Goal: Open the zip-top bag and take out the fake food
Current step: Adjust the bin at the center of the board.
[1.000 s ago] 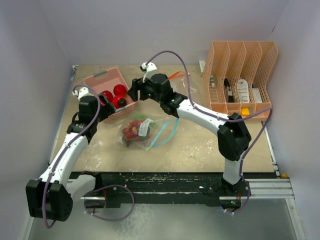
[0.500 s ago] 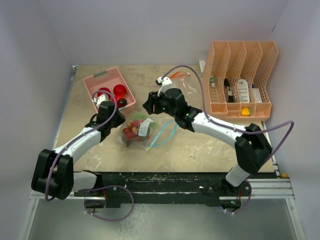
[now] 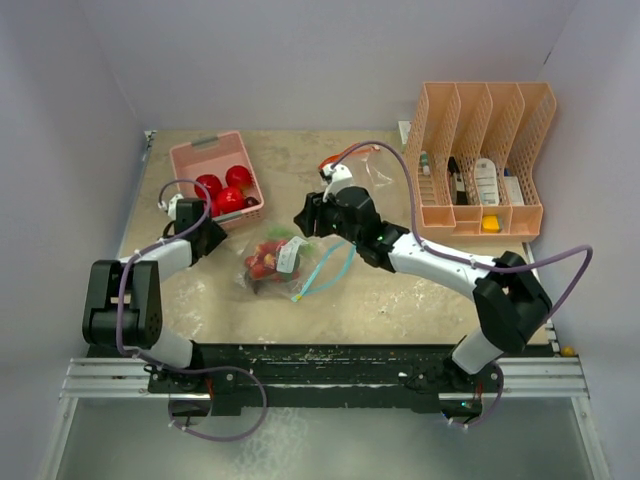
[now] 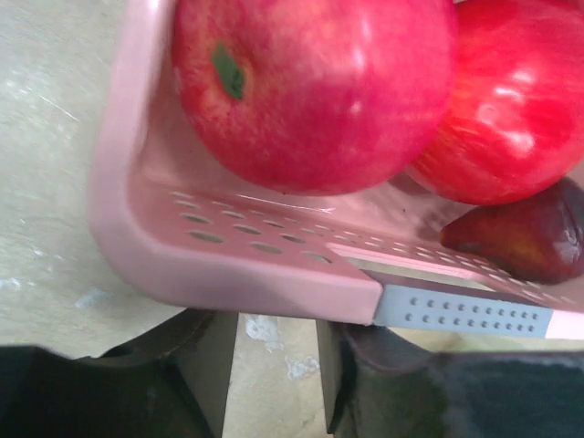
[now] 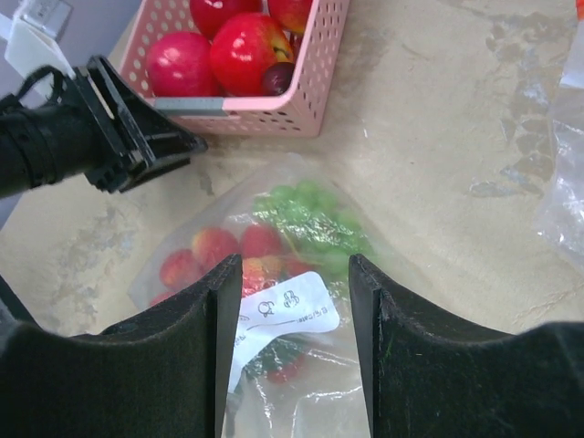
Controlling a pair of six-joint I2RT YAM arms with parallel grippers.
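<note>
The clear zip-top bag (image 3: 275, 262) lies on the table with its blue zip strip to the right. It holds the fake food: red strawberries and a green piece under a white label (image 5: 278, 306). My right gripper (image 5: 297, 274) is open and empty, hovering well above the bag; in the top view it (image 3: 303, 218) is at the bag's far edge. My left gripper (image 4: 274, 365) is open and empty, low at the near corner of the pink basket (image 4: 228, 274), which holds red apples (image 4: 310, 91) and a dark piece (image 4: 529, 233). The left gripper (image 3: 208, 232) is left of the bag.
The pink basket (image 3: 205, 150) stands at the back left. An orange file organizer (image 3: 480, 150) with small items fills the back right. A second clear bag (image 3: 365, 165) lies behind the right gripper. Walls enclose the table on three sides.
My right gripper has moved from over the pink basket down to above the bag. My left arm has come down, its gripper now at the basket's near corner.
</note>
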